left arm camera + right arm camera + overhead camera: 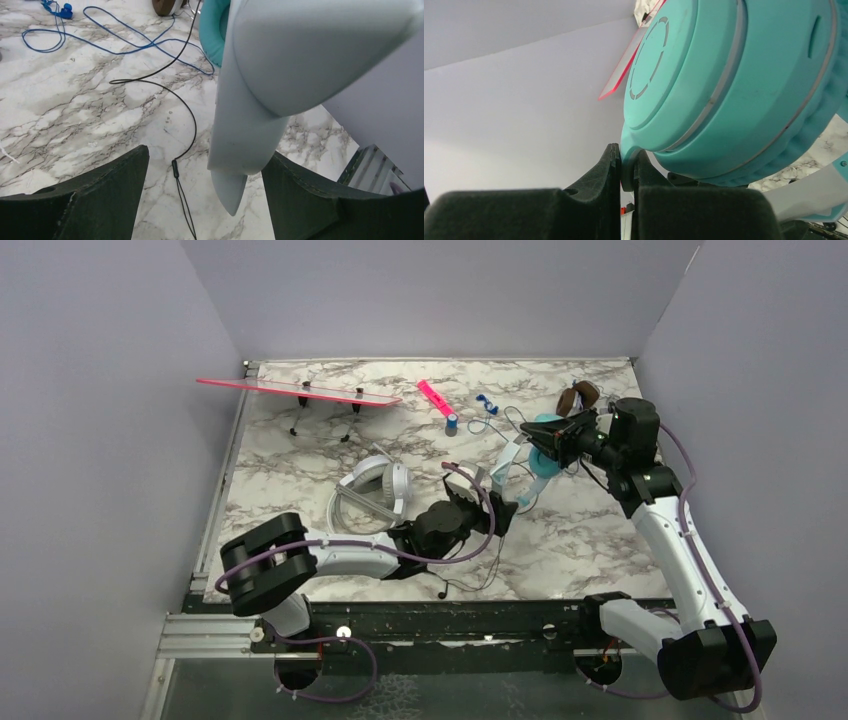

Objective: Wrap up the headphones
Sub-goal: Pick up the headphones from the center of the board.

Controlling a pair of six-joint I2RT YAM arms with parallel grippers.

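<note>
The teal headphones (541,448) are lifted off the table at the right. My right gripper (560,440) is shut on the edge of one teal ear cup (724,85), with the jaws pinched together (626,170). The pale grey headband (265,75) hangs down with its pointed tip between the fingers of my left gripper (206,152), which is open (498,512). The thin black cord (187,125) trails on the marble below. The white-grey headphones (375,485) lie at the centre left. The brown headphones (578,397) lie at the back right.
A pink board on small legs (300,392) stands at the back left. A pink marker (433,395), a small blue-capped cylinder (452,422) and a loose blue cable (485,405) lie at the back; the cable also shows in the left wrist view (100,45). Grey walls enclose the marble table (300,455).
</note>
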